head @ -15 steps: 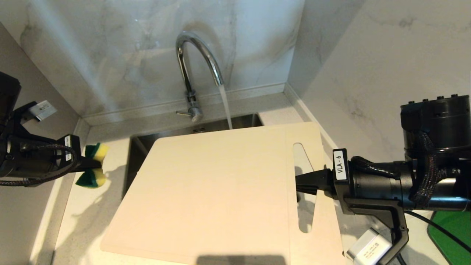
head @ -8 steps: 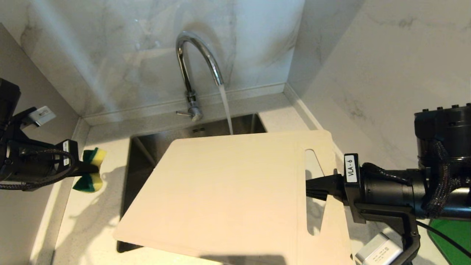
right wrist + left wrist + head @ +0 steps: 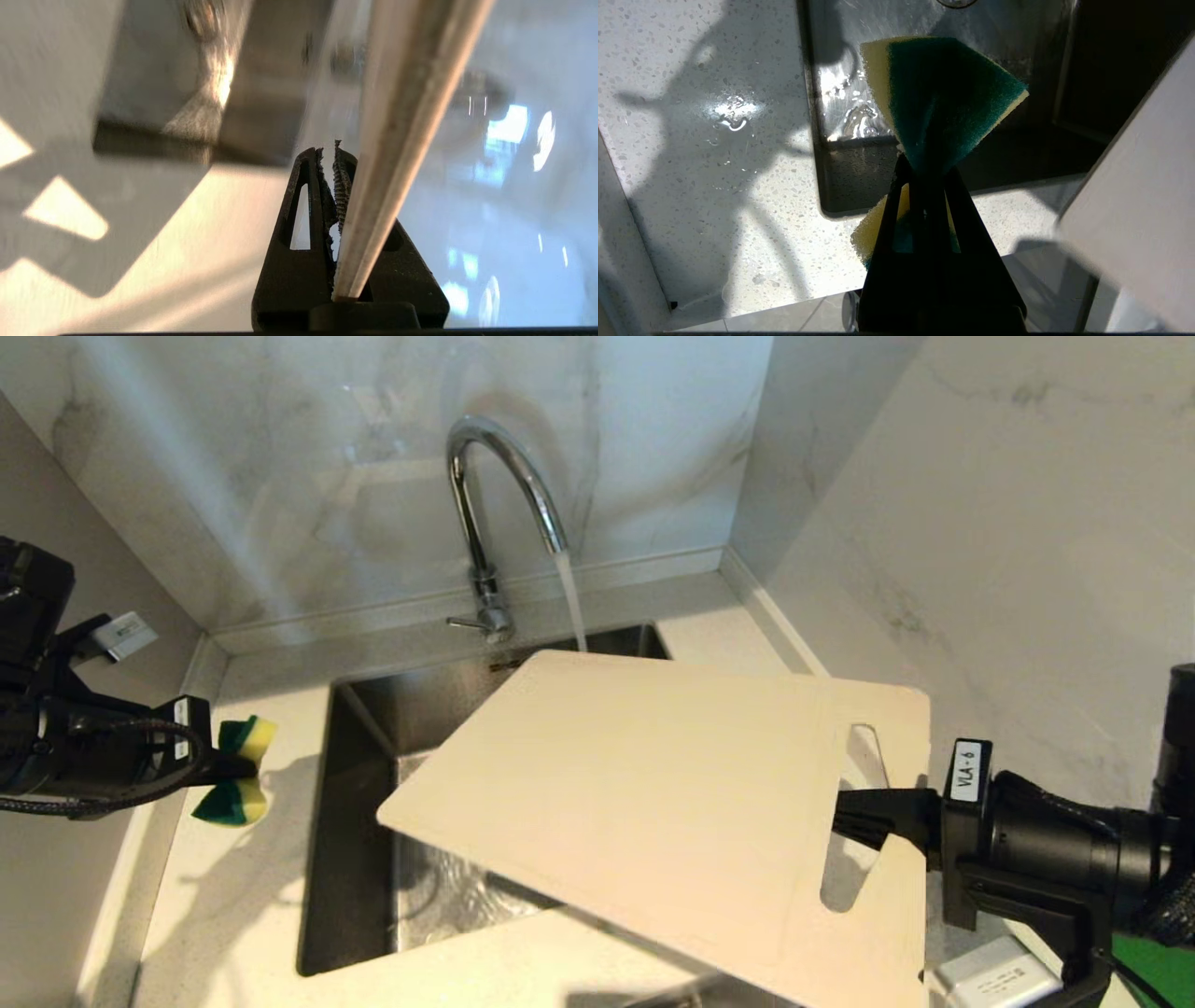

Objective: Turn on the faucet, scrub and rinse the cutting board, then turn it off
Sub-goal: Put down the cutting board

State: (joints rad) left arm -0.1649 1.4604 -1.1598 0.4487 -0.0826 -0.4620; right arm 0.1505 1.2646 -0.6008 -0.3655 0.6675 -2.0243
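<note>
The chrome faucet point(image 3: 504, 485) runs, and its stream point(image 3: 571, 607) drops to the far edge of the cutting board point(image 3: 653, 803). The pale beige board hangs tilted over the sink point(image 3: 355, 859), its left side lower. My right gripper point(image 3: 845, 821) is shut on the strip beside the handle cutout; in the right wrist view the board's edge point(image 3: 406, 116) runs between the jaws of that gripper point(image 3: 328, 154). Over the counter left of the sink, my left gripper point(image 3: 238, 767) is shut on a green and yellow sponge point(image 3: 245, 737), which is pinched at its middle point(image 3: 943, 98).
The faucet's thin lever point(image 3: 467, 623) points left at its base. Marble walls close in behind and on the right. Speckled countertop point(image 3: 233, 915) surrounds the sink, with wet spots point(image 3: 731, 114) near its left rim. A green object point(image 3: 1158, 961) lies at the lower right.
My right arm has drawn back to the right and turned the board, which now slopes and uncovers the sink's left and front. The left gripper with the sponge has barely moved.
</note>
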